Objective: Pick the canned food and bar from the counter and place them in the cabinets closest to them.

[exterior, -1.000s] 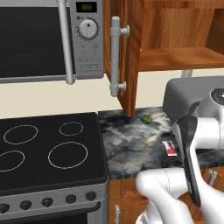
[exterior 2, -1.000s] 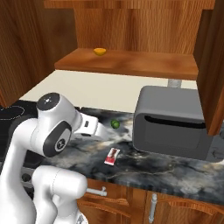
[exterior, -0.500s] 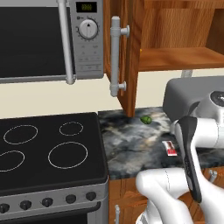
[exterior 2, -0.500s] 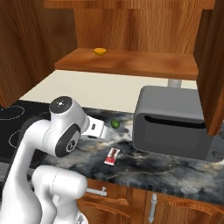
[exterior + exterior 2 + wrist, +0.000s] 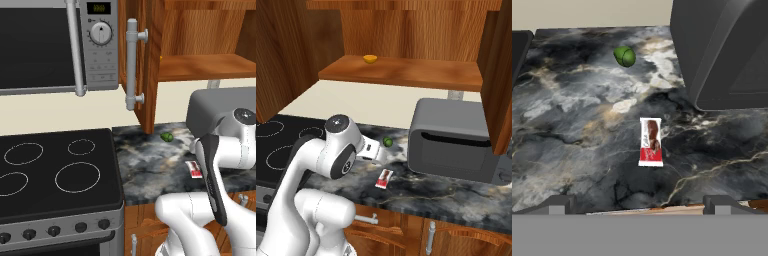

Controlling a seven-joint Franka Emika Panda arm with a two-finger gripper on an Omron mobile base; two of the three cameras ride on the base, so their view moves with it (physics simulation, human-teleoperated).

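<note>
The arm's upper joint is swinging further along over the surface (image 5: 572, 125) than a second ago, while the bar (image 5: 651, 142) is lying where it was.
The bar is lying flat in front of the toaster (image 5: 452, 141), near its front left corner, its long axis running from the surface's front edge toward the back wall. A small green fruit (image 5: 624, 56) is sitting beyond the bar, left of the toaster. The jaws are hanging spread wide above the bar, gripping nothing.

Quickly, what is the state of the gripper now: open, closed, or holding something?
Gripper: open, holding nothing, above the bar on the counter.
</note>
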